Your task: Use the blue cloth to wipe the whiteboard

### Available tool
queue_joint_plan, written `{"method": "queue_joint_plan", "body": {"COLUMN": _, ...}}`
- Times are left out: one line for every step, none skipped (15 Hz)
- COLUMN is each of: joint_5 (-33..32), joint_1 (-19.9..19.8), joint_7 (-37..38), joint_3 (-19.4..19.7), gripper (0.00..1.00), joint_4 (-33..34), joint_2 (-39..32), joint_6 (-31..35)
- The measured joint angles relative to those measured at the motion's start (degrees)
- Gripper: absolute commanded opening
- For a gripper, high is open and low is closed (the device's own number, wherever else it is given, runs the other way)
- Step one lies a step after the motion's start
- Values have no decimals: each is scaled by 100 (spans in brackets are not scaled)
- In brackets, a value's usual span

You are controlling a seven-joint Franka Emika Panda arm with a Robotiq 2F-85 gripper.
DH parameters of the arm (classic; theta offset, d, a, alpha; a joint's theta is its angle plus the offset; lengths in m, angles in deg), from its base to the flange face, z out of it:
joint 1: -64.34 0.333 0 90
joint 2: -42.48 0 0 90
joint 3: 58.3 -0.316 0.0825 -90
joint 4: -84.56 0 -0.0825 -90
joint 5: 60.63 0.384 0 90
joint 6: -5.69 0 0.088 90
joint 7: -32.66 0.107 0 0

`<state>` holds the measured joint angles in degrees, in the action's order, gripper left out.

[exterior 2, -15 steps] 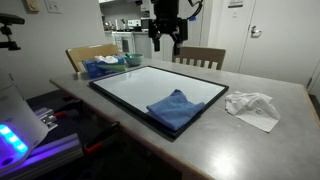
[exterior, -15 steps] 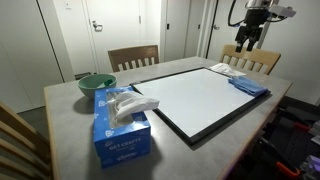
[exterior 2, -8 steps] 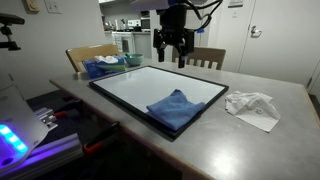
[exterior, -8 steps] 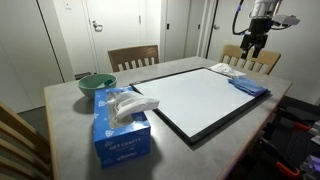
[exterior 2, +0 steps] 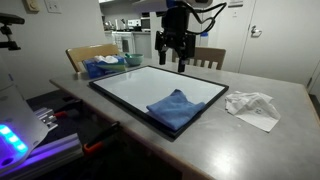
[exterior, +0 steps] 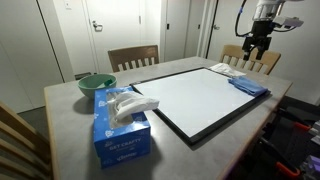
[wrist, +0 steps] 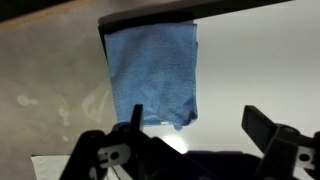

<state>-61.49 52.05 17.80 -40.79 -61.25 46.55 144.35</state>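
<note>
Wrist view: the gripper [wrist: 200, 128] comes in from the bottom edge. Its 2 fingers [wrist: 135, 118] are spread wide apart w/ nothing between them. The blue cloth [wrist: 152, 72] lies beyond the fingertips and below them, nearer the finger on the picture's left than the other 1; no contact. It is spread as a rough rectangle over 1 corner of the whiteboard [wrist: 255, 60] and covers part of the thin black frame there. On the cloth's side away from the 2nd finger is the grey table [wrist: 50, 80]. Bare white board surface runs under & beyond that 2nd finger. A bit of white paper [wrist: 55, 165] shows beside the base of the nearer finger.

In an exterior view the gripper [exterior: 257, 42] hangs in the air, fingers pointing down, well above the blue cloth [exterior: 248, 85], which sits on the whiteboard [exterior: 190, 100] at the end under the fingers. The tissue box [exterior: 120, 130] & green bowl [exterior: 96, 85] stand well apart from the fingers, at the table's opposite end.

In an exterior view the gripper [exterior 2: 175, 55] is high over the whiteboard [exterior 2: 150, 85] and touches nothing. The blue cloth [exterior 2: 175, 108] overlaps the board's frame, w/ the white paper [exterior 2: 252, 105] on the table [exterior 2: 240, 140] near it.
</note>
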Motion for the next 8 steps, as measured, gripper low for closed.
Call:
{"method": "queue_joint_plan", "body": {"joint_5": -6, "joint_1": 0, "joint_7": -52, "joint_3": -1, "gripper": 100, "joint_4": -7, "joint_2": -12, "joint_6": 67}}
{"method": "queue_joint_plan", "body": {"joint_5": -9, "joint_1": 0, "joint_7": -198, "joint_3": 0, "gripper": 100, "joint_4": -25, "joint_2": -39, "joint_6": 160}}
{"method": "queue_joint_plan", "body": {"joint_5": -9, "joint_1": -3, "joint_7": -371, "joint_3": 6, "gripper": 100, "joint_4": -45, "joint_2": -82, "joint_6": 256}}
{"method": "queue_joint_plan", "body": {"joint_5": -9, "joint_1": -10, "joint_7": -539, "joint_3": 12, "gripper": 100, "joint_4": -58, "joint_2": -141, "joint_6": 350}}
{"method": "queue_joint_plan", "body": {"joint_5": -7, "joint_1": -21, "joint_7": -716, "joint_3": 17, "gripper": 100, "joint_4": -67, "joint_2": -213, "joint_6": 422}}
{"method": "queue_joint_plan", "body": {"joint_5": 8, "joint_1": -36, "joint_7": -907, "joint_3": 20, "gripper": 100, "joint_4": -68, "joint_2": -279, "joint_6": 468}}
{"method": "queue_joint_plan", "body": {"joint_5": 29, "joint_1": -53, "joint_7": -1104, "joint_3": 25, "gripper": 100, "joint_4": -68, "joint_2": -350, "joint_6": 510}}
{"method": "queue_joint_plan", "body": {"joint_5": 52, "joint_1": -75, "joint_7": -1279, "joint_3": 26, "gripper": 100, "joint_4": -67, "joint_2": -414, "joint_6": 530}}
